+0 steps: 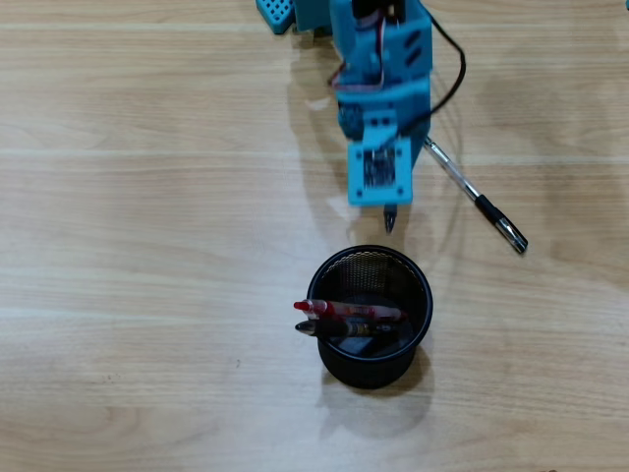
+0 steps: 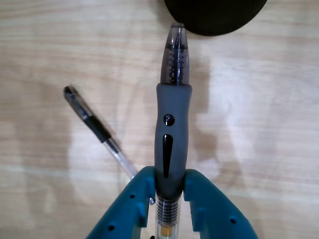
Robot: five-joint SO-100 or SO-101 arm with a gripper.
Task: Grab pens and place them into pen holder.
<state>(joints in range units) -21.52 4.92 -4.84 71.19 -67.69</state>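
My blue gripper [image 2: 169, 181] is shut on a pen with a grey rubber grip [image 2: 171, 129] and a clear smoky tip; the pen points away from me toward the black mesh pen holder [image 2: 214, 15]. In the overhead view the gripper [image 1: 385, 192] hangs just behind the holder [image 1: 324, 270], with only the pen's tip [image 1: 390, 220] showing below it. The holder has a red pen [image 1: 339, 309] and a black pen [image 1: 316, 328] in it. A second loose pen, clear with a black grip [image 1: 477, 197], lies on the table to the gripper's left; in the wrist view it lies at left [image 2: 97, 127].
The wooden table [image 1: 147, 246] is bare around the holder. The arm's blue base and a black cable [image 1: 454, 69] are at the top of the overhead view.
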